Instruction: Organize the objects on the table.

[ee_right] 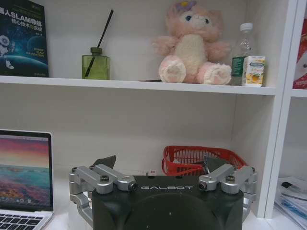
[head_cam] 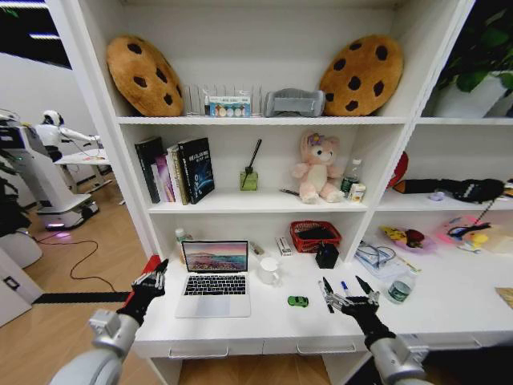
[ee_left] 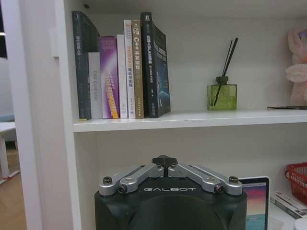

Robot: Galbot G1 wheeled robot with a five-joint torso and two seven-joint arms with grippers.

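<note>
Left of the right tool [head_cam: 343, 293] — green gadget [head_cam: 297, 301], seemingly apart.

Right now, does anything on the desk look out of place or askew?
Nothing is spilled or damaged. The small green gadget lies loose on the desk right of the open laptop, and pens lie scattered beside the right end effector. The left end effector hovers left of the laptop.
</note>
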